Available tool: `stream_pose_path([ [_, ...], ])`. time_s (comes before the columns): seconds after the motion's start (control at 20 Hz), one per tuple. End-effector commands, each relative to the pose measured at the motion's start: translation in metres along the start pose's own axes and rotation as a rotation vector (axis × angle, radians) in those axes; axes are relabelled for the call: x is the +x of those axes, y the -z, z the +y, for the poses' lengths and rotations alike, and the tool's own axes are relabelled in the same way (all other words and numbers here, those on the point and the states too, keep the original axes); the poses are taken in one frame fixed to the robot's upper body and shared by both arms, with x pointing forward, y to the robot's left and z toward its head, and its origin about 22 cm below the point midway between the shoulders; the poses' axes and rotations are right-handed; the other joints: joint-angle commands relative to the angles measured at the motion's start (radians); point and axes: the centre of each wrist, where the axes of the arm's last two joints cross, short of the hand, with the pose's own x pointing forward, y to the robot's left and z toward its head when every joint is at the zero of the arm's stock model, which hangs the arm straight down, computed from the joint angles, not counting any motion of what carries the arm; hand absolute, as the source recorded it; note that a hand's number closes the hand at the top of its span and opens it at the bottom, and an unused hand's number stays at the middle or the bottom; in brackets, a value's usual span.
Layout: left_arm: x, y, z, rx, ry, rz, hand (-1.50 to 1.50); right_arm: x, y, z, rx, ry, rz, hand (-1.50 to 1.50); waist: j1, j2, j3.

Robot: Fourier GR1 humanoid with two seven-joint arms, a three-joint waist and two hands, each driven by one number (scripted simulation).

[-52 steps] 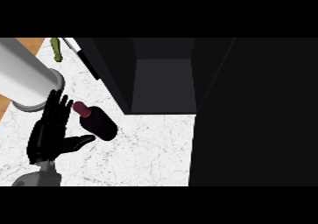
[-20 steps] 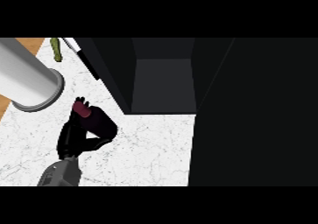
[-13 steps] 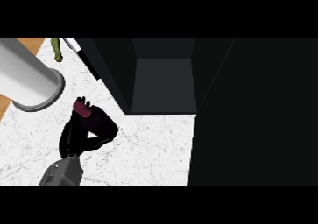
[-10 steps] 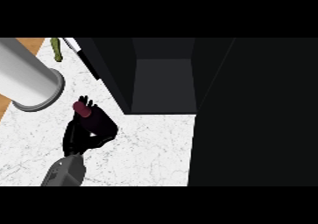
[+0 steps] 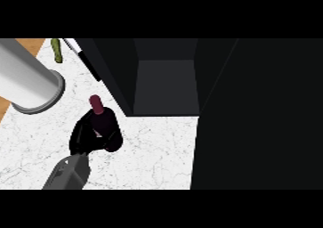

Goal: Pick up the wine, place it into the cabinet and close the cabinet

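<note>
The wine bottle (image 5: 95, 105) is dark maroon and stands on the white marble counter (image 5: 151, 151), just left of the cabinet. Its neck points up-screen, and my hand hides part of its body. My left hand (image 5: 85, 136) is curled round the lower body of the bottle, with the grey forearm coming in from the lower left. The cabinet (image 5: 167, 84) is open; its dark grey inside shows right of the bottle. My right hand is not in view.
A tall white cylinder (image 5: 26, 82) stands on the counter up-left of the bottle, close by. A small green object (image 5: 56, 49) lies at the far back left. A large black panel (image 5: 262, 116) fills the view's right side.
The left hand, open beside the bottle 2.6 s ago, has curled round it. Over the last second hand and bottle have shifted slightly to the right, toward the cabinet.
</note>
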Motion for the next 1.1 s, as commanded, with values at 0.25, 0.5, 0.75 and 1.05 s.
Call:
stream_pose_path([
  [0.25,0.018,-0.046,0.049,-0.05,0.208,-0.071,1.5,0.015,-0.018,0.007,0.027,0.058,-0.037,-1.5,0.013,-0.004,0.001],
  [0.5,0.029,-0.072,0.05,-0.029,0.245,-0.164,1.5,0.007,-0.012,0.01,0.03,0.072,-0.025,-1.5,0.015,-0.003,0.001],
  [0.75,0.047,-0.062,0.034,0.001,0.299,-0.287,1.5,0.014,-0.015,0.0,0.034,0.05,-0.037,-1.5,0.012,-0.003,0.001],
  [1.05,0.074,-0.058,0.005,-0.056,0.188,-0.343,1.5,0.011,-0.028,0.004,0.034,0.061,-0.033,-1.5,0.009,-0.005,0.002],
])
